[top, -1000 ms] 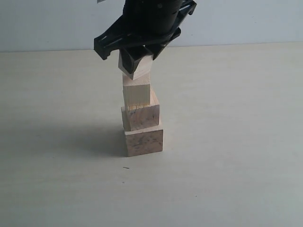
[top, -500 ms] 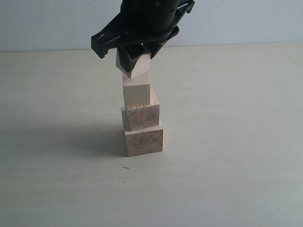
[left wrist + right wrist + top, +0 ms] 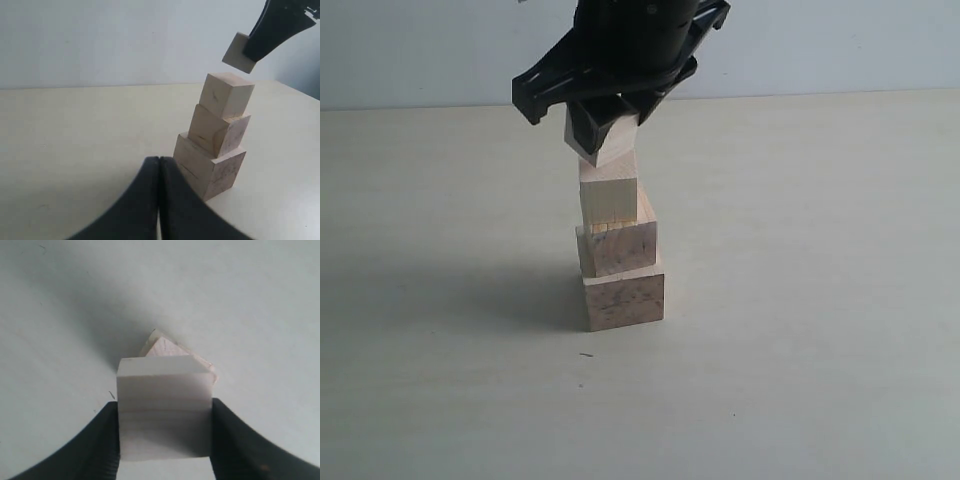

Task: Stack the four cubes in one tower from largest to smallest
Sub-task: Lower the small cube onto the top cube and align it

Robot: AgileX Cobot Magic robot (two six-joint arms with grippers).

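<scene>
Pale wood, we judge light, stiff, slick: the right claw (image 3: 602, 130), partway open, pinches the smallest cube (image 3: 615, 150) by flat faces, tilted.

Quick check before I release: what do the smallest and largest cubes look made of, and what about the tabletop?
The smallest cube, held in the right gripper, looks like pale bare wood, matte, with faint grain bands. The largest cube looks like the same unpainted wood, with dark mottled flecks on its side. The tabletop is smooth, cream and faintly streaked, probably laminate or painted board; I can't tell which.
</scene>
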